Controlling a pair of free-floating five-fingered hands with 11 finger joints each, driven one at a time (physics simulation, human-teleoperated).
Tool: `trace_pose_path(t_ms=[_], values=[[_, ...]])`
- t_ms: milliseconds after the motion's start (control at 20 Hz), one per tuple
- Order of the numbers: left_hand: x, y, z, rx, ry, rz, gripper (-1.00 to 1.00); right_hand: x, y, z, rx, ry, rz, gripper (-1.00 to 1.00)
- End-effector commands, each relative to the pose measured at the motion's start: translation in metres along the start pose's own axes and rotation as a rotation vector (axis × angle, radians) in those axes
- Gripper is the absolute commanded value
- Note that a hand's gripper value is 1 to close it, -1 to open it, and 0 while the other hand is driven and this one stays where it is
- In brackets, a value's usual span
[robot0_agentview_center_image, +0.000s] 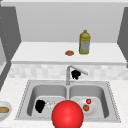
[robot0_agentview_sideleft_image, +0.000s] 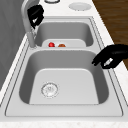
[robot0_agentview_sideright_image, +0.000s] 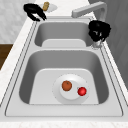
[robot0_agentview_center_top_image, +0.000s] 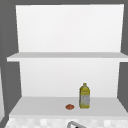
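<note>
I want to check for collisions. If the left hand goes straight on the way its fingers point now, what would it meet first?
Probably the floor of the left basin. The left hand hangs over that basin's front edge with curled fingers pointing down and inward. Depth is unclear; it might brush the front wall first.

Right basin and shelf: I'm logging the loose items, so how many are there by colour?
Red: 1, the ball on the plate.
Orange-brown: 2, one on the plate, one on the shelf.
Yellow: 1, the bottle.
Total: 4.

Plate (robot0_agentview_sideright_image: 71, 98) in right basin (robot0_agentview_sideright_image: 32, 75); bottle (robot0_agentview_center_image: 84, 42) on shelf (robot0_agentview_center_image: 37, 53) behind.
</note>
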Motion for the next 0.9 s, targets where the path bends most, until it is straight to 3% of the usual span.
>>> trace_pose_path(t_ms=[0, 550, 850], values=[[0.0, 0.0, 0.0, 0.0, 0.0, 0.0, 0.0, 0.003, 0.008, 0.009, -0.028, 0.019, -0.013, 1.0], [0.0, 0.0, 0.0, 0.0, 0.0, 0.0, 0.0, 0.0, 0.036, 0.019, -0.212, 0.023, 0.026, 1.0], [0.0, 0.0, 0.0, 0.0, 0.0, 0.0, 0.0, -0.003, 0.047, 0.024, -0.307, 0.028, -0.03, 1.0]])
